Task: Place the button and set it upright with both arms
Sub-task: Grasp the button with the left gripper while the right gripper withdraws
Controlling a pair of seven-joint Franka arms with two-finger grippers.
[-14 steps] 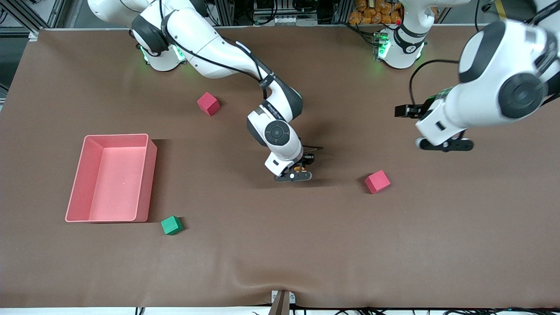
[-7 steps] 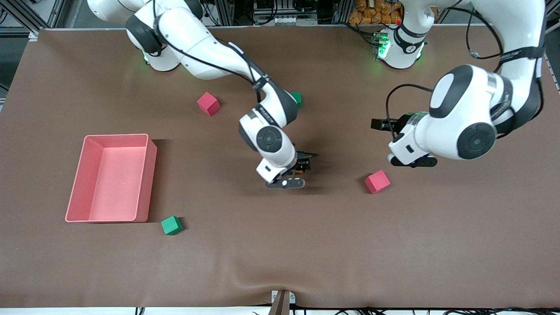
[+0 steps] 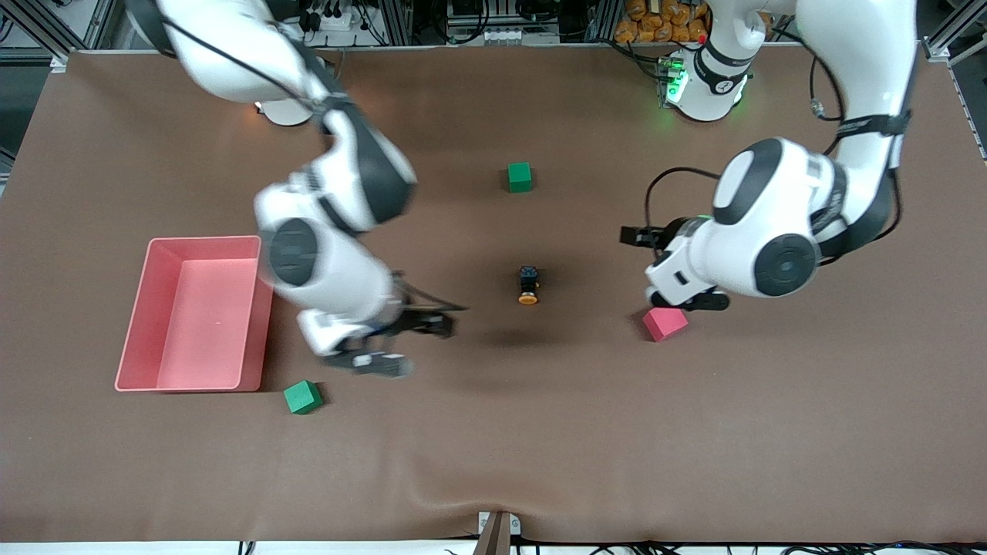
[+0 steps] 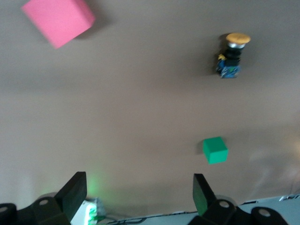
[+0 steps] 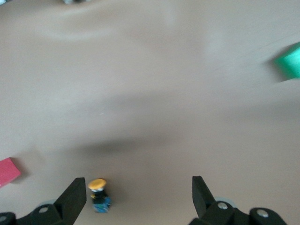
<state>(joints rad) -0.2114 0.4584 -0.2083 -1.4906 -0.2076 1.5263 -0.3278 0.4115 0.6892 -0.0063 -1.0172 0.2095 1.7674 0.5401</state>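
The button [image 3: 528, 285] lies on its side on the brown table near the middle, orange cap toward the front camera, free of both grippers. It also shows in the right wrist view [image 5: 99, 195] and the left wrist view [image 4: 231, 55]. My right gripper [image 3: 409, 339] is open and empty, up over the table between the button and the pink tray [image 3: 189, 385]. In the right wrist view the gripper [image 5: 138, 199] is spread wide, the button close to one finger [image 5: 74, 199]. My left gripper [image 3: 665, 270] is open and empty [image 4: 138, 194], over a pink cube [image 3: 665, 324].
A green cube [image 3: 520, 176] sits farther from the front camera than the button. Another green cube [image 3: 302, 397] sits by the tray's near corner. The right arm's forearm hangs over the table beside the tray.
My right gripper let go of the button and swung away toward the pink tray. My left gripper came in over the pink cube. The green cube above the button is now uncovered.
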